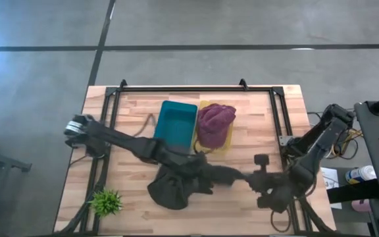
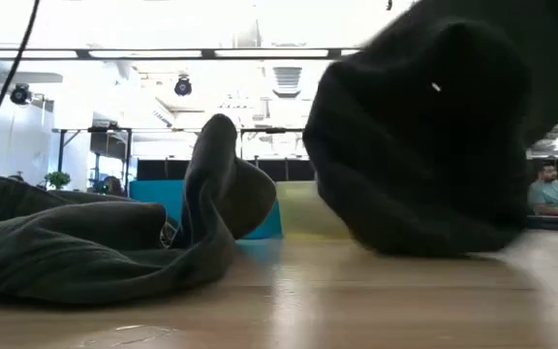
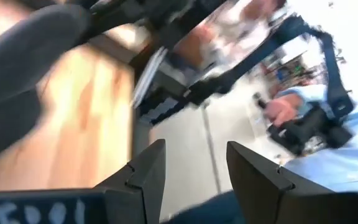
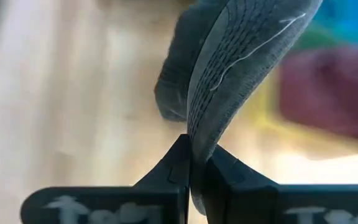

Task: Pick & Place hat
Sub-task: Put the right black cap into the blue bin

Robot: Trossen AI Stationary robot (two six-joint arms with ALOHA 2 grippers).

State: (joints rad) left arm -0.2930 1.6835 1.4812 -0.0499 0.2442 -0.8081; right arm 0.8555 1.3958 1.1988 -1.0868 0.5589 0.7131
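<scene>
Dark grey hat (image 2: 95, 247) fabric fills the low view's foreground, slumped on the wooden surface (image 2: 356, 301) at lower left, with a second dark fabric mass lifted at upper right. In the high view the same hat (image 1: 176, 184) sits low centre of the frame, a bunched dark heap on the surface (image 1: 255, 131), the left arm passing over it.

Right hand (image 4: 194, 171) clenched on the hat: in the right wrist view its two fingers are pinched together on a ribbed grey edge of the hat (image 4: 241, 68), fabric rising between them. In the high view the right hand (image 1: 249, 179) reaches in from the lower right toward the heap.

Left hand (image 3: 194, 168) released: left wrist view shows its fingers standing apart with nothing between them, grey hat fabric (image 3: 23, 56) at upper left of that frame. In the high view the left arm runs diagonally from mid left down to the heap; its fingertips show just right of it.

Teal bin (image 1: 176, 124) and yellow tray (image 1: 227, 141) sit side by side above the hat, centre frame. A purple cloth item (image 1: 214, 122) lies on the tray. Small green plant (image 1: 106, 202) at lower left. A person (image 2: 548, 189) sits far right in the low view's background.
</scene>
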